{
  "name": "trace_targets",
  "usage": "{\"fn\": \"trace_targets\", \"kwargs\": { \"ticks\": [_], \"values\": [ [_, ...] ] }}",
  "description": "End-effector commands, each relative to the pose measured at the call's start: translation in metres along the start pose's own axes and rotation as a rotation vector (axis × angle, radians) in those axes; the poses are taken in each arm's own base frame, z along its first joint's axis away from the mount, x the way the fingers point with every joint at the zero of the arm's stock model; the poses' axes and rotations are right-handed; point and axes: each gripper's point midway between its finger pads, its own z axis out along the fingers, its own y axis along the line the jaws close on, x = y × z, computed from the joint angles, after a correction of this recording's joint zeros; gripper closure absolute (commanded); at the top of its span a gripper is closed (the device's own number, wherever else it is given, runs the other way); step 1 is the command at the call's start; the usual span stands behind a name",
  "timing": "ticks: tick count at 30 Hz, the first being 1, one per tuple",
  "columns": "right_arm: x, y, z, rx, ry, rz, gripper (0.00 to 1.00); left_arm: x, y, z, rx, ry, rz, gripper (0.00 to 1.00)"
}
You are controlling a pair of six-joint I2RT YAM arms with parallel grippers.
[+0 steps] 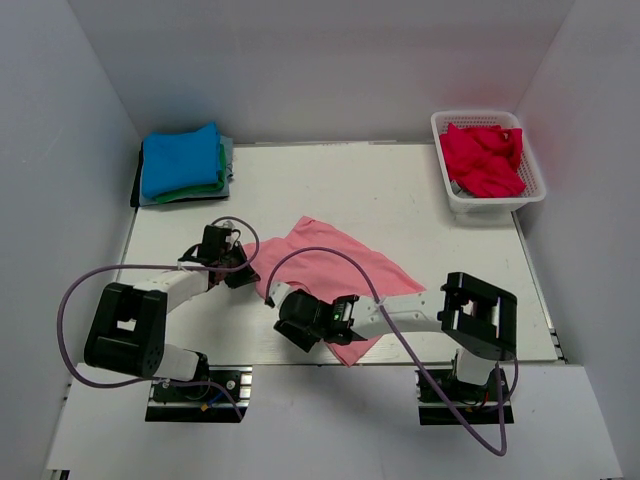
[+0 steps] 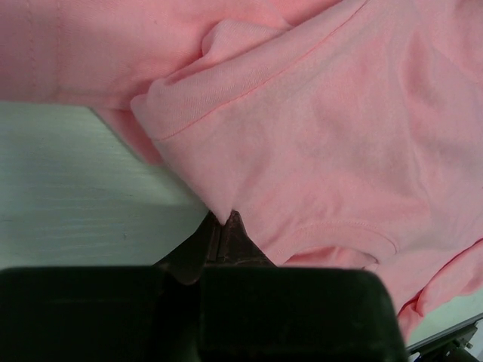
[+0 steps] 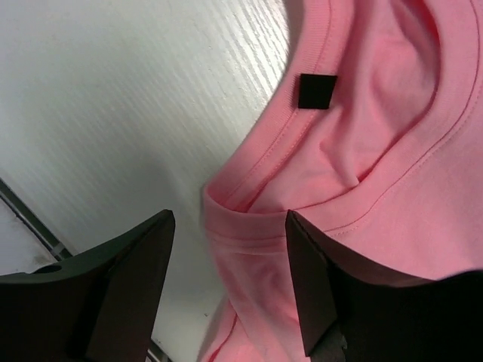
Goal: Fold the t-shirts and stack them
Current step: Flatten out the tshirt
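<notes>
Right jaws: hanging spread, straddling pink tee [image 3: 392, 173] at collar. Left jaws: pinching its edge. Tee: likely handling light, limp; collar seam offering firmest hold

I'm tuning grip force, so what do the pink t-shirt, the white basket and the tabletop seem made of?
Pink t-shirt: soft matte knit, likely cotton; stitched collar band, loose folds.
White basket: probably rigid moulded plastic; even lattice walls.
Tabletop: white, faint wood-grain lines, perhaps laminate or painted board.
</notes>
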Motion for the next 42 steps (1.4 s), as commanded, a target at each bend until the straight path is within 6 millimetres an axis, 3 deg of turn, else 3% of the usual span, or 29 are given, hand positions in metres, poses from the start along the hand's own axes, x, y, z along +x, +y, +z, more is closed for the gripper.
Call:
{"fn": "trace_targets", "kwargs": {
  "ticks": [1, 6, 12, 14, 15, 17, 19, 26, 27, 28, 29, 30, 31, 37, 38, 40, 42],
  "values": [
    [-0.021, 0.000, 0.000, 0.039, -0.071, 0.012, 0.34, 0.001, 0.000, -0.005, 0.000, -0.012, 0.005, 1.00],
    [-0.019, -0.002, 0.005, 0.068, -0.070, 0.031, 0.44, 0.001, 0.000, -0.005, 0.000, -0.012, 0.005, 1.00],
    [-0.004, -0.007, 0.014, 0.098, -0.027, 0.040, 0.46, -0.002, -0.001, -0.007, -0.001, -0.026, 0.007, 1.00],
    [0.003, -0.006, 0.016, 0.102, -0.007, 0.045, 0.54, -0.003, -0.002, -0.008, 0.005, -0.033, 0.008, 1.00],
    [0.005, -0.007, 0.016, 0.100, -0.004, 0.046, 0.64, -0.003, -0.002, -0.008, 0.005, -0.033, 0.008, 1.00],
    [0.007, -0.007, 0.016, 0.104, -0.001, 0.057, 0.67, -0.006, -0.006, -0.012, 0.016, -0.048, 0.012, 1.00],
    [-0.001, -0.009, 0.008, 0.110, -0.017, 0.060, 1.00, -0.013, -0.013, -0.015, 0.042, -0.069, 0.027, 1.00],
    [-0.059, -0.044, -0.040, 0.226, -0.241, 0.146, 1.00, -0.058, -0.063, -0.044, 0.199, -0.208, 0.082, 1.00],
    [-0.059, -0.058, -0.044, 0.270, -0.256, 0.159, 1.00, -0.068, -0.071, -0.049, 0.220, -0.237, 0.090, 1.00],
    [-0.072, -0.066, -0.062, 0.279, -0.320, 0.193, 1.00, -0.069, -0.079, -0.052, 0.249, -0.232, 0.097, 1.00],
    [-0.077, -0.072, -0.067, 0.299, -0.344, 0.210, 1.00, -0.075, -0.086, -0.056, 0.270, -0.245, 0.104, 1.00],
    [-0.083, -0.095, -0.083, 0.376, -0.386, 0.258, 1.00, -0.084, -0.094, -0.062, 0.287, -0.268, 0.110, 1.00],
    [-0.088, -0.105, -0.096, 0.403, -0.422, 0.286, 1.00, -0.091, -0.101, -0.066, 0.302, -0.289, 0.116, 1.00],
    [-0.099, -0.173, -0.152, 0.583, -0.530, 0.309, 1.00, -0.132, -0.141, -0.091, 0.382, -0.375, 0.171, 1.00],
    [-0.106, -0.180, -0.169, 0.593, -0.569, 0.315, 1.00, -0.148, -0.156, -0.104, 0.409, -0.413, 0.182, 1.00],
    [-0.119, -0.198, -0.190, 0.642, -0.608, 0.276, 1.00, -0.161, -0.168, -0.114, 0.420, -0.433, 0.196, 1.00],
    [-0.138, -0.206, -0.223, 0.648, -0.680, 0.260, 1.00, -0.180, -0.191, -0.138, 0.468, -0.482, 0.240, 1.00]
  ]
}}
